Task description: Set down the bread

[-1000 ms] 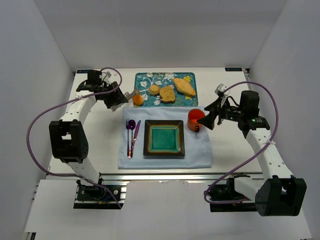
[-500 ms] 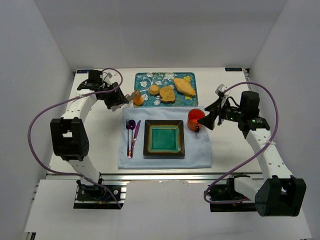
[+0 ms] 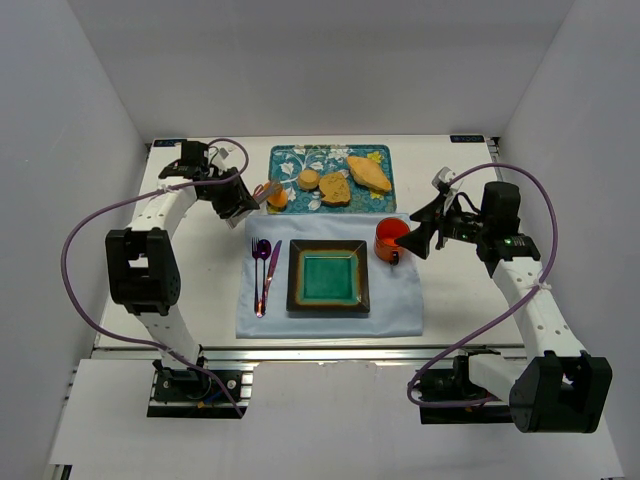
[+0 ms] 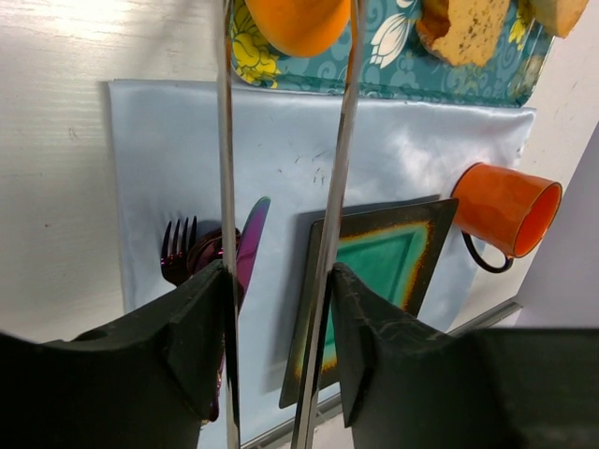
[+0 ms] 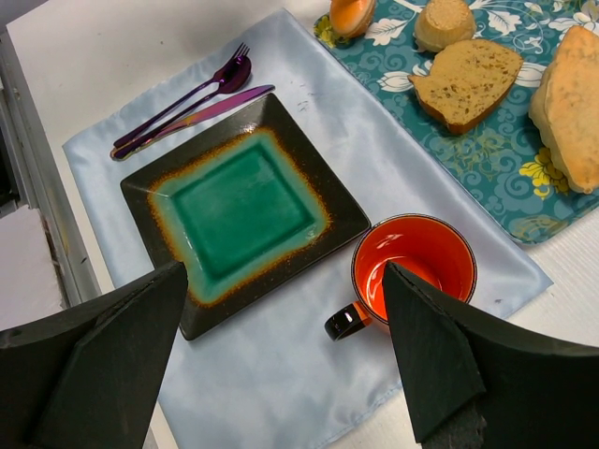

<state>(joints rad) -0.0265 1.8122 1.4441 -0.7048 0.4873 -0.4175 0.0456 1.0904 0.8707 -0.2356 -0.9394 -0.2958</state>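
Since a second ago the left arm has edged a little to the right, bringing the left tool [image 3: 265,193] closer over the tray's near left corner, while the right arm has not budged. From where I stand the orange roll [image 4: 299,17] is the hard part. The left wrist view cuts it off at the top, and it sits between the two thin fingers [image 4: 226,140], which are set about its own width apart. One finger seems to touch it and a sliver of tray pattern shows by the other, so I cannot tell whether it is actually clamped. It is at the corner of the teal flowered tray [image 3: 380,158], at the far side of the bench [image 3: 200,290]. On the same tray lie the small bun [image 5: 445,21], the toast slice [image 5: 465,82] beside it, and the long tan loaf [image 5: 571,103], which the right wrist view crops at its edge. The right tool [image 5: 285,271] hangs wide apart with nothing in it, just right of the orange mug [image 3: 392,240]. That mug stands on the pale blue cloth [image 3: 400,300], just off the far right corner of the square green plate [image 3: 293,280]. Purple cutlery [image 3: 262,272] lies left of the plate, its pieces side by side and easy to tell apart from above.
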